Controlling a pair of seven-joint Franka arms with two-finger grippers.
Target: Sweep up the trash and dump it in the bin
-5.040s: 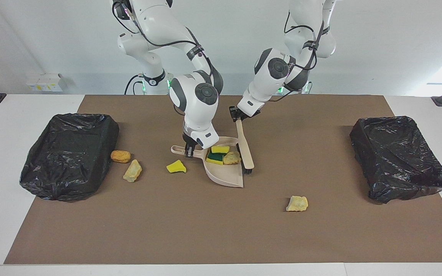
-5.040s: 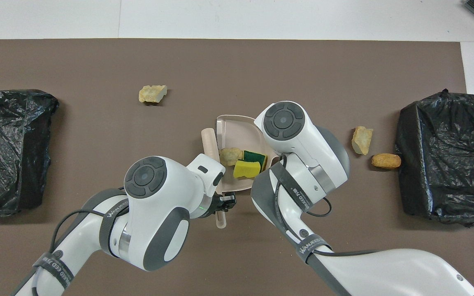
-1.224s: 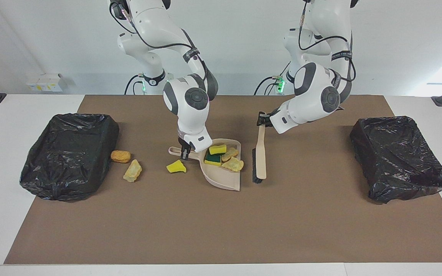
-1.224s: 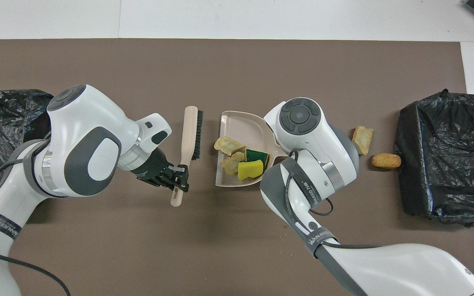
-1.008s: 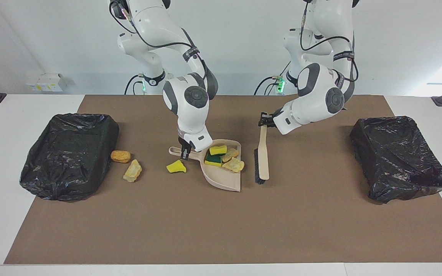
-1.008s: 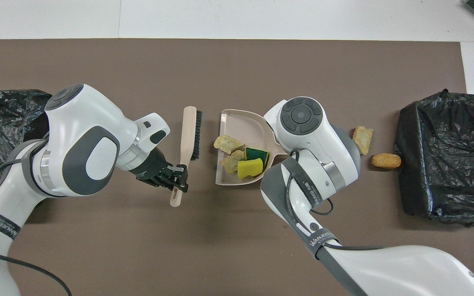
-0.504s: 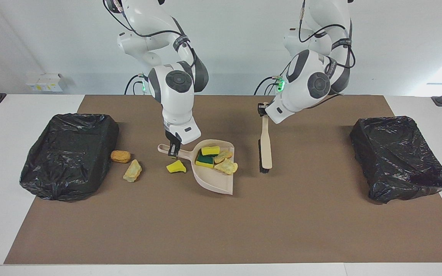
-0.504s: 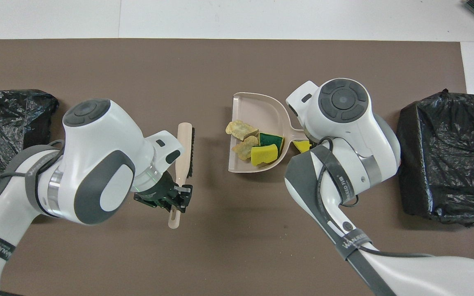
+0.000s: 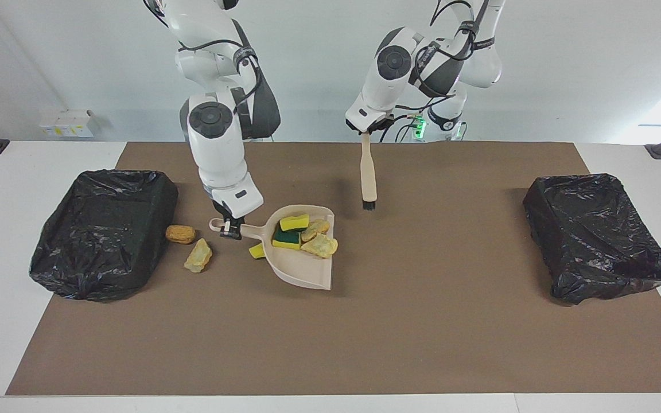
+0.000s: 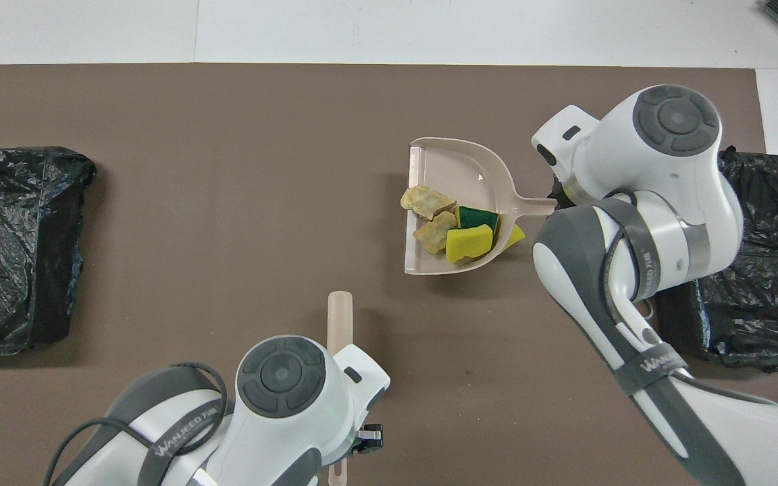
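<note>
The black-lined bin [image 9: 104, 232] at the right arm's end of the table has no scrap showing in it. Just beside it, on the brown mat [image 9: 330, 344], lie the orange-brown lump [image 9: 181, 234] and a tan foam chunk [image 9: 198, 256], both unswept.

Next along, the right gripper [image 9: 228, 227] is clamped on the handle of the dustpan [image 9: 299, 267]. Half a second ago the pan sat closer to the middle of the mat; it has since travelled toward that bin and appears to ride clear of the mat, its shadow under it. The yellow wedge [image 9: 257, 251] now peeps out from beneath the pan instead of lying apart from it. Four pieces of trash ride in the pan: a yellow sponge [image 9: 294, 222], a yellow-green sponge [image 9: 286, 240] and two tan chunks [image 9: 315, 229], [image 9: 320, 245]. One of those chunks lay alone on the mat five seconds ago.

Then the left gripper [image 9: 366, 129], closed on the top of the brush [image 9: 368, 178], has risen and drawn back toward the robots; the brush hangs roughly level, bristles down, off the mat.

The second bin [image 9: 597, 235], at the left arm's end, is untouched.

Sweeping seems paused: the load looks bound for the bin by the right arm, while three scraps wait on the mat
</note>
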